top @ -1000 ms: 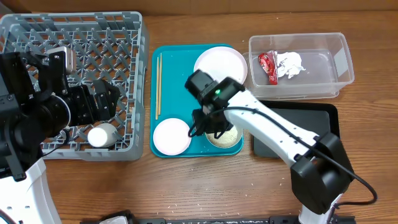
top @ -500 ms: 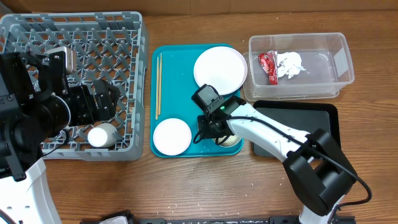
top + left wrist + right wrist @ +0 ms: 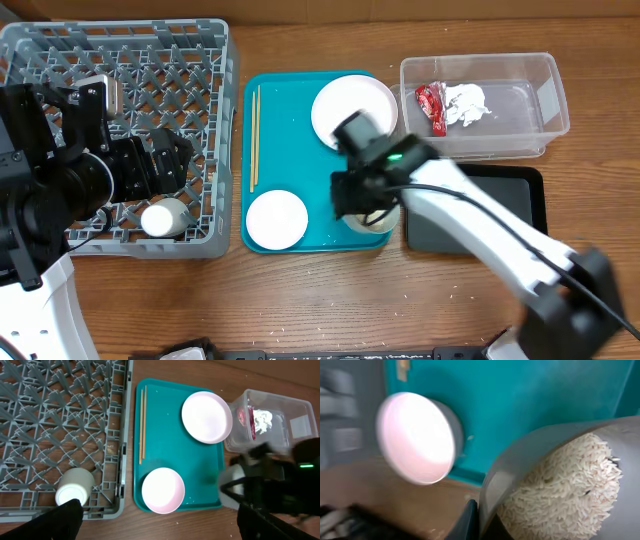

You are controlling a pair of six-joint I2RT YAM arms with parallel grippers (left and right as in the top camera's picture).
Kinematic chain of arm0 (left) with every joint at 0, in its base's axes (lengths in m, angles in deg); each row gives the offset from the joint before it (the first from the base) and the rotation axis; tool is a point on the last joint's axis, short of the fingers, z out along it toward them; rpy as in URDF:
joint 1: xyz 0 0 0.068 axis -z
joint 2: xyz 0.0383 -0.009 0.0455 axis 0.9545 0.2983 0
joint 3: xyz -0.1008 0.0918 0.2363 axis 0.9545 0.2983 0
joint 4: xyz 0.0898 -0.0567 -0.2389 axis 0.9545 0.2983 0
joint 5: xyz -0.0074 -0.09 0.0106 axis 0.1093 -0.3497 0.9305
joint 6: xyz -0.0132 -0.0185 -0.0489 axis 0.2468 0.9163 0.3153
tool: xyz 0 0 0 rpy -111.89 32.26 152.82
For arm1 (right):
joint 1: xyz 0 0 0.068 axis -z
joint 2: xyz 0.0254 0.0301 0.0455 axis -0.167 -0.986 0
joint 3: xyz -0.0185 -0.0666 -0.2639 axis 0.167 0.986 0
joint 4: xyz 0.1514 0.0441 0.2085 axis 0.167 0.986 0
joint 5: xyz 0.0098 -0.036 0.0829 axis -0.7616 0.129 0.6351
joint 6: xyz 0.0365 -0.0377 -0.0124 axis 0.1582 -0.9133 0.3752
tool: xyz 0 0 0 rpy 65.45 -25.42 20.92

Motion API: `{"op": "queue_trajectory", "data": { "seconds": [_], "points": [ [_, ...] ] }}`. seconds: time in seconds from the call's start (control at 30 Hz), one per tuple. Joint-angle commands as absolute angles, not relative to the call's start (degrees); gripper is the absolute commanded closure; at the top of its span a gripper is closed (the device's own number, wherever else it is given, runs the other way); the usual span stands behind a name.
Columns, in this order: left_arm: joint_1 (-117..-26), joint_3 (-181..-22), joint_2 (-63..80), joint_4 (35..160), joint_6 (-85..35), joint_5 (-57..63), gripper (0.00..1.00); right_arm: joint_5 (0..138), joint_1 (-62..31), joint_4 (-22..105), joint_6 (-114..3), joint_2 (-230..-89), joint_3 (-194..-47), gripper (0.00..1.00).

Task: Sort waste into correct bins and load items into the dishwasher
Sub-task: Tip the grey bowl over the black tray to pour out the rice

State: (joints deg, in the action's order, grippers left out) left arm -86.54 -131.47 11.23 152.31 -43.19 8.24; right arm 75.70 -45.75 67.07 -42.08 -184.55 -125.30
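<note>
My right gripper is shut on the rim of the grey-green bowl, one finger outside and one inside, with the rice heaped in it. From overhead the bowl is at the right edge of the teal tray, and the arm is blurred. The pink bowl, white plate and chopsticks lie on that tray. A white cup lies in the grey rack. My left gripper is open above the rack's front right corner, holding nothing.
The clear tub at the back right holds the red wrapper and the white tissue. The flat black tray lies just right of the teal tray, below the tub. A few stray rice grains dot the teal tray and the table front.
My right gripper has shut on the grey-green bowl's rim, and arm and bowl have shifted right toward the black tray. The left arm has not moved.
</note>
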Motion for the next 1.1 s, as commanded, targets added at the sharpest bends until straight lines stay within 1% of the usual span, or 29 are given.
{"op": "queue_trajectory", "data": {
  "seconds": [0.0,0.03,0.17,0.33,0.43,0.6,0.7,0.87,1.07],
  "points": [
    [-86.4,-132.3,11.4,152.2,-44.5,7.2,0.0,85.4,-39.8,68.4,-44.4,-177.7,-127.7,0.96],
    [-86.4,-132.3,11.4,152.2,-44.5,7.2,0.0,88.1,-35.6,70.0,-46.3,-176.1,-127.6,0.96],
    [-86.4,-132.3,11.4,152.2,-44.5,7.2,0.0,96.7,-25.1,73.0,-53.7,-175.7,-127.2,0.96],
    [-86.4,-132.3,11.4,152.2,-44.5,7.2,0.0,107.2,-11.7,73.3,-63.1,-177.0,-123.1,0.96],
    [-86.4,-132.3,11.4,152.2,-44.5,7.2,0.0,115.4,-5.2,73.4,-68.3,-178.0,-119.2,0.96],
    [-86.4,-132.3,11.4,152.2,-44.5,7.2,0.0,123.2,3.9,70.7,-72.3,-178.3,-110.4,0.96],
    [-86.4,-132.3,11.4,152.2,-44.5,7.2,0.0,130.6,8.4,65.8,-72.9,-178.3,-105.2,0.96],
    [-86.4,-132.3,11.4,152.2,-44.5,7.2,0.0,143.2,13.9,53.6,-72.8,-178.3,-97.6,0.96],
    [-86.4,-132.3,11.4,152.2,-44.5,7.2,0.0,148.5,16.1,52.2,-72.5,-178.3,-95.4,0.96]
  ]
}}
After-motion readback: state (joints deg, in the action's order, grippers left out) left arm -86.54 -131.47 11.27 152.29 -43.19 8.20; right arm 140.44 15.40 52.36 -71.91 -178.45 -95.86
